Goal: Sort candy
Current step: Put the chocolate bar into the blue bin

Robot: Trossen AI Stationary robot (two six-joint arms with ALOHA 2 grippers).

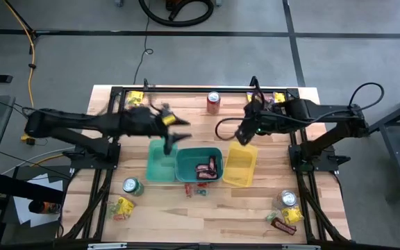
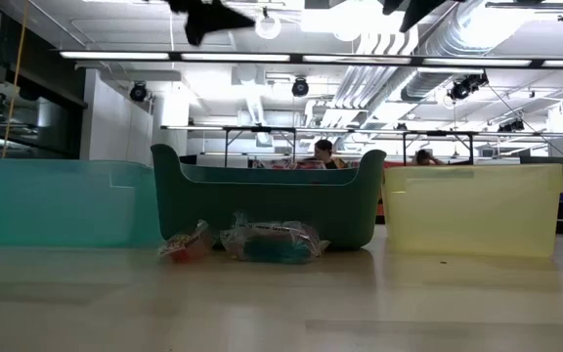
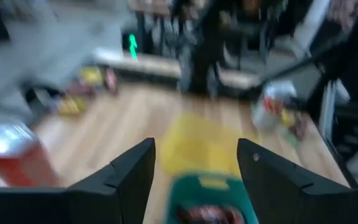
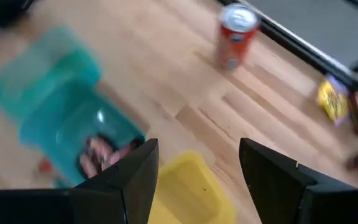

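Note:
Candy lies in small heaps: yellow packets at the near left (image 1: 121, 207), a mixed heap at the near right (image 1: 283, 219), and clear wrappers (image 2: 262, 240) before the dark teal bin (image 1: 200, 164). Brown-red bars (image 1: 207, 169) lie inside that bin. More candy lies at the far left (image 1: 136, 97) and far right (image 1: 278, 98). My left gripper (image 1: 184, 130) (image 3: 194, 149) hangs open above the light teal bin (image 1: 160, 161), nothing between its fingers. My right gripper (image 1: 244, 137) (image 4: 197, 146) hangs open above the yellow bin's (image 1: 242, 165) far end, also empty.
The three bins stand side by side at mid-table. A red can (image 1: 214, 102) stands near the far edge, and a green can stands at the near left (image 1: 132, 186) and a silver-white one at the near right (image 1: 288, 199). Bare wood shows along the near edge (image 1: 207, 222).

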